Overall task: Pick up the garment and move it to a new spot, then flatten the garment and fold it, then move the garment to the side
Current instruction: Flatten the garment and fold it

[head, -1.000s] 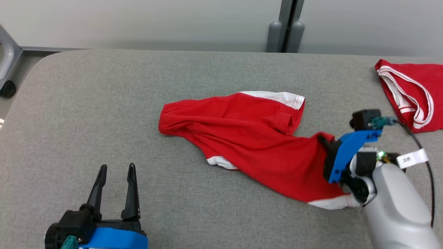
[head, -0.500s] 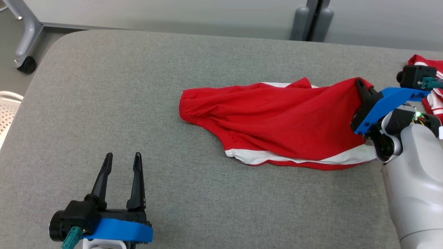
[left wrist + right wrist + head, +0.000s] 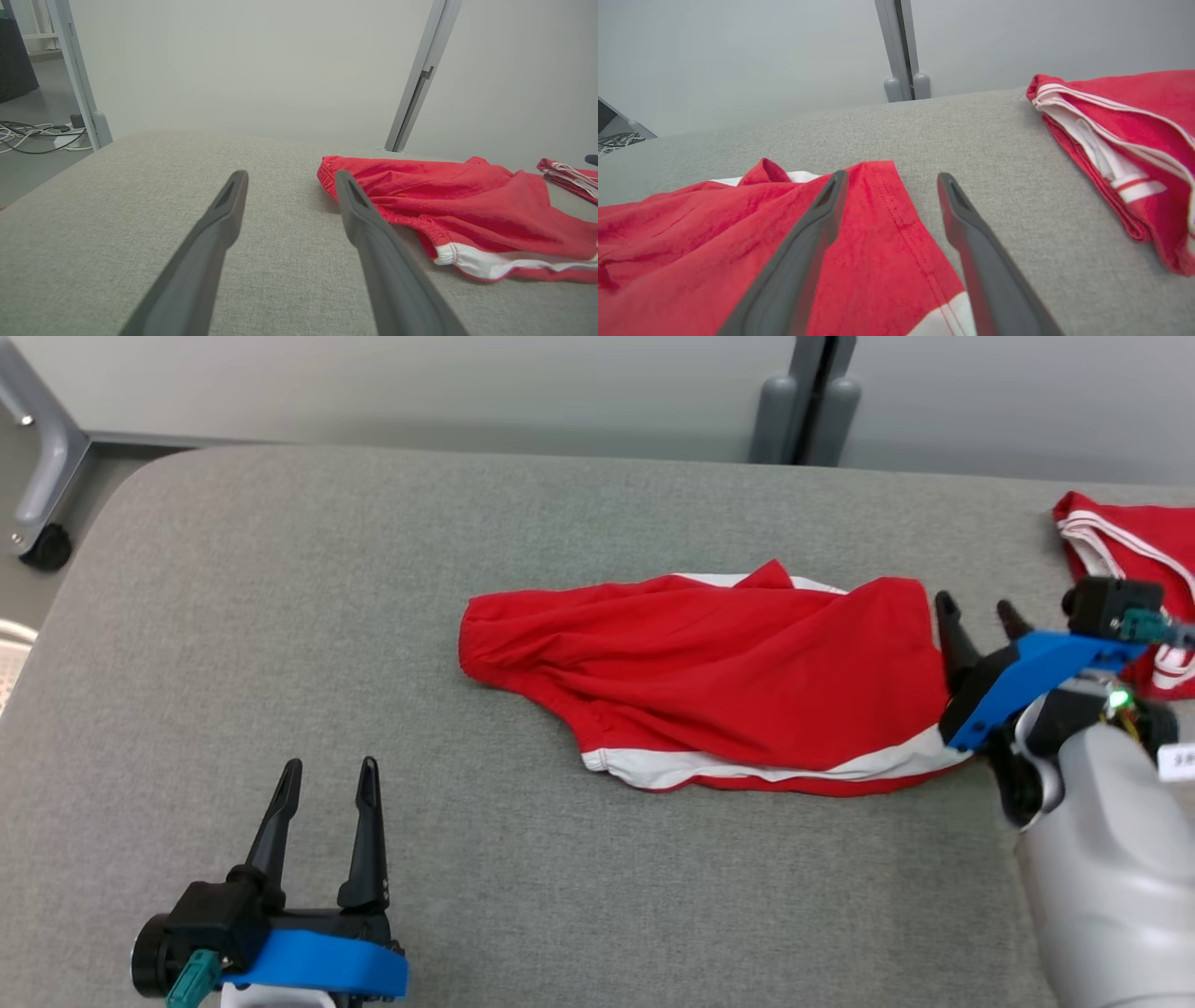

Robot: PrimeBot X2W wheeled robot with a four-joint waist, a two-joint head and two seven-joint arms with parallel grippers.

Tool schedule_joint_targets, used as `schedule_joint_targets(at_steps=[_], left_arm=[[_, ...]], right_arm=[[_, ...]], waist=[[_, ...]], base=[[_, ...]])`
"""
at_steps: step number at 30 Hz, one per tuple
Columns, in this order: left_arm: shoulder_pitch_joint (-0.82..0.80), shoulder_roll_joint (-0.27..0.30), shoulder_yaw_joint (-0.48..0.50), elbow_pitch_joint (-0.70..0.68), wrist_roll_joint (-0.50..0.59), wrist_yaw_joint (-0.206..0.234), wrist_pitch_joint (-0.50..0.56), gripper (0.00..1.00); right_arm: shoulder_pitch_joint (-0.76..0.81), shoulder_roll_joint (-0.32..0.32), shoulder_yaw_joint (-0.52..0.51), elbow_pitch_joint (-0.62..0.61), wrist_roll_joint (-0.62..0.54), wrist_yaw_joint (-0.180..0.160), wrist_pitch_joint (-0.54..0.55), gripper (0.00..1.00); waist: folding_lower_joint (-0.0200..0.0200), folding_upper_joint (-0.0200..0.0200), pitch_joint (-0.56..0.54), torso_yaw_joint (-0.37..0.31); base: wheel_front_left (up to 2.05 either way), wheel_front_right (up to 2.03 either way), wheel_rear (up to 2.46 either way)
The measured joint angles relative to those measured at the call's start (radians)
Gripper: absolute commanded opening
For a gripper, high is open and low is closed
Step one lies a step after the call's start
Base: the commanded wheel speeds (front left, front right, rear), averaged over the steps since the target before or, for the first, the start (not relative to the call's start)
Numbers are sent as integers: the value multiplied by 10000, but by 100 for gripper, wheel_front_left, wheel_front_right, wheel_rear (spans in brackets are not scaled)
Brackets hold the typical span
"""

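The garment (image 3: 728, 681), red shorts with white trim, lies crumpled lengthwise on the grey padded table (image 3: 280, 616). In the left wrist view the garment (image 3: 467, 205) lies off to the right. My right gripper (image 3: 980, 607) stands open at its right end, just above the hem, nothing between its fingers. In the right wrist view one finger lies over the garment (image 3: 738, 242) and the other over bare table beside the hem. My left gripper (image 3: 327, 770) rests open near the front left, well clear of the cloth; in its own view the left gripper (image 3: 289, 177) points at bare table.
A second red garment with white stripes (image 3: 1130, 551) lies folded at the table's far right edge, close behind my right wrist; it is also the red pile (image 3: 1125, 149) at the right of the right wrist view. A wheeled frame leg (image 3: 42, 476) stands off the table's left corner.
My right gripper carried the garment's end up and to the right, spreading it out, then opened and let it go. The head camera shifted. The left gripper stayed put.
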Motion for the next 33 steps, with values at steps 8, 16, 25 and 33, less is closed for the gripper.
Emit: schedule_joint_targets(at_steps=[8,16,25,33], left_arm=[[314,15,157,385,-100,-2,0,100],[579,38,290,646,-171,-2,0,100],[783,219,374,821,-245,-2,0,100],[953,238,424,905,-263,-2,0,100]], right_arm=[[2184,-286,1057,-1998,-270,2,-2232,100],[4661,384,692,-4817,-1417,2,-2857,100],[6531,660,882,-6750,-1267,2,-2798,100],[7108,686,1014,-7070,-769,2,-2472,100]], waist=[[-1,-1,-651,-561],[-2,-3,-1203,-983],[-1,-3,-1617,-1204],[-1,-3,-1831,-1374]], base=[[0,0,0],[0,0,0],[0,0,0],[0,0,0]])
